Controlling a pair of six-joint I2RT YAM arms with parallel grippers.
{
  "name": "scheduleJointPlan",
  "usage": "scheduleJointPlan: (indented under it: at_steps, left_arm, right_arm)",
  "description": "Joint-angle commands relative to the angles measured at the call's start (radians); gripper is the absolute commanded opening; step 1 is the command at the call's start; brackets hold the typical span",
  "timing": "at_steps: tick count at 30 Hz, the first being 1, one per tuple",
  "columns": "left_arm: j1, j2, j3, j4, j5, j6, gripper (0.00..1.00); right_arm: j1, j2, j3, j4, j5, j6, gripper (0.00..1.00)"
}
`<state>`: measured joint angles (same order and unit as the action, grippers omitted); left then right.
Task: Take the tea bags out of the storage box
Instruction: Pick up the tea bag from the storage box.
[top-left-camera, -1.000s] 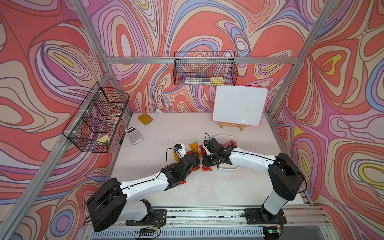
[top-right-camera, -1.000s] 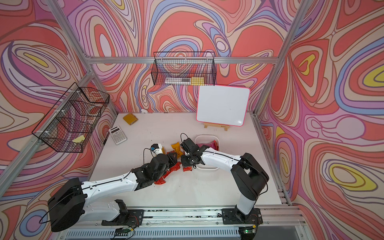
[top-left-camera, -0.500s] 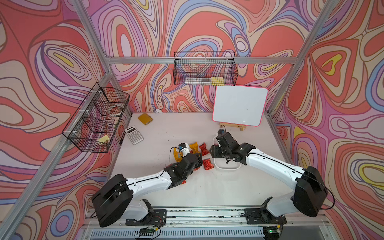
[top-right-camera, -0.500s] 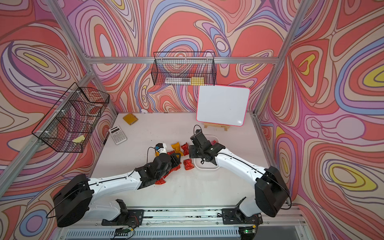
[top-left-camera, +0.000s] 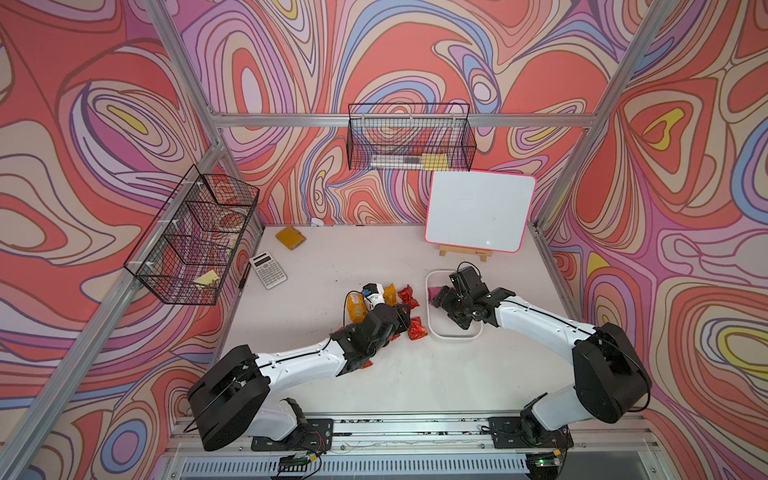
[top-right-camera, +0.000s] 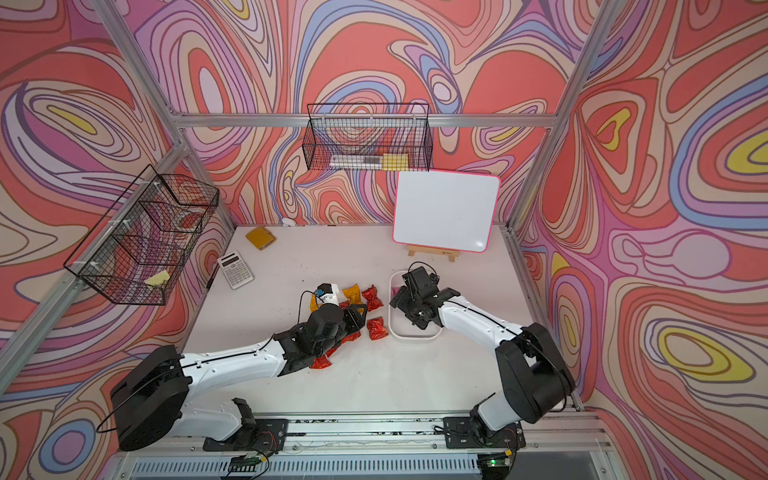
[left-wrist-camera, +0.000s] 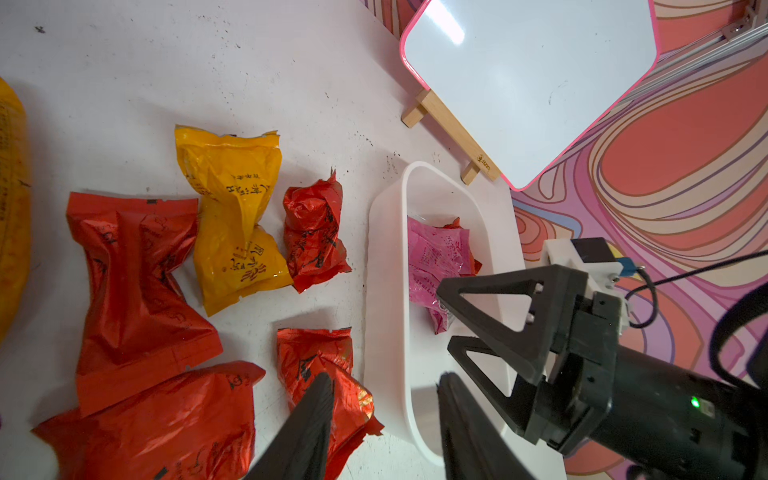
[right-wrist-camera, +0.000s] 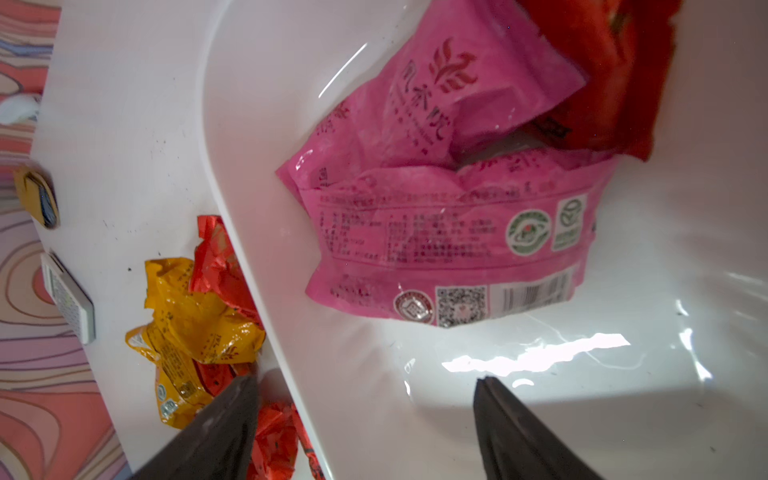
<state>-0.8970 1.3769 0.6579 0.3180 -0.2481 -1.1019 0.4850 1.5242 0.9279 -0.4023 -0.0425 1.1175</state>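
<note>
The white storage box (top-left-camera: 454, 337) lies right of centre in both top views. Inside it are two pink tea bags (right-wrist-camera: 449, 232) and a red one (right-wrist-camera: 606, 62) at the far end. My right gripper (right-wrist-camera: 365, 386) hovers open and empty over the box's left rim (left-wrist-camera: 386, 291), one finger outside it and one inside. Several red and yellow tea bags lie on the table left of the box, among them a yellow one (left-wrist-camera: 232, 216) and a red one (left-wrist-camera: 328, 374). My left gripper (left-wrist-camera: 386, 399) stands open above that red bag and the box rim, holding nothing.
A pink-edged whiteboard (top-left-camera: 478, 216) stands on a wooden easel behind the box. A calculator (top-left-camera: 268, 269) and a mustard square pad (top-left-camera: 290, 237) lie at the back left. Wire baskets hang on the back wall (top-left-camera: 409, 141) and left wall (top-left-camera: 195, 237).
My right gripper has moved from the pile beside the left gripper back over the box and has opened wide. A red tea bag now lies on the table by the box. The left arm has barely moved.
</note>
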Motion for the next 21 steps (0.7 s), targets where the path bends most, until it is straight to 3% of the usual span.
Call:
scheduleJointPlan:
  at_steps: [1,13,21]
  left_arm:
    - [-0.001,-0.001,0.014,0.016,0.006,0.019,0.46]
    - [0.000,-0.016,0.005,0.010,-0.006,0.017,0.46]
    - [-0.001,-0.022,0.002,0.003,-0.019,0.019,0.46]
  right_arm:
    - [-0.029,0.023,-0.018,0.067,-0.011,0.126,0.84]
    - [-0.083,0.133,-0.036,0.179,-0.008,0.229,0.72]
    - [-0.091,0.141,-0.068,0.210,0.010,0.226,0.46]
